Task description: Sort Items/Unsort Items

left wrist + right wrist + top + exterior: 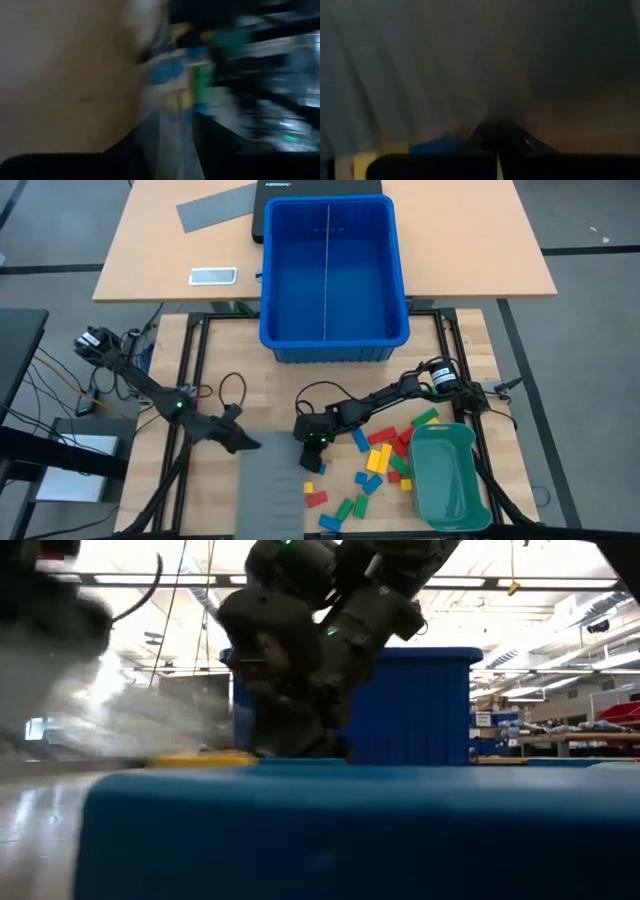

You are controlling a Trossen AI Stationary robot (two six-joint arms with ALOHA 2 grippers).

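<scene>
Leftmost, left gripper (244, 442) low at the grey divider sheet's (272, 498) edge, jaws partly open. Next, right gripper (311, 465) down on the surface (210, 480), jaws together, nothing visibly held. Farther right, red, yellow, green and blue blocks (378, 462) scattered beside the teal tray (450, 480)

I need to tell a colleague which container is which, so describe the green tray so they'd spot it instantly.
Start at the big blue bin up the table, then look down to the table's right edge. The green tray, an oblong dish beside the scattered blocks, is the only green container.
</scene>
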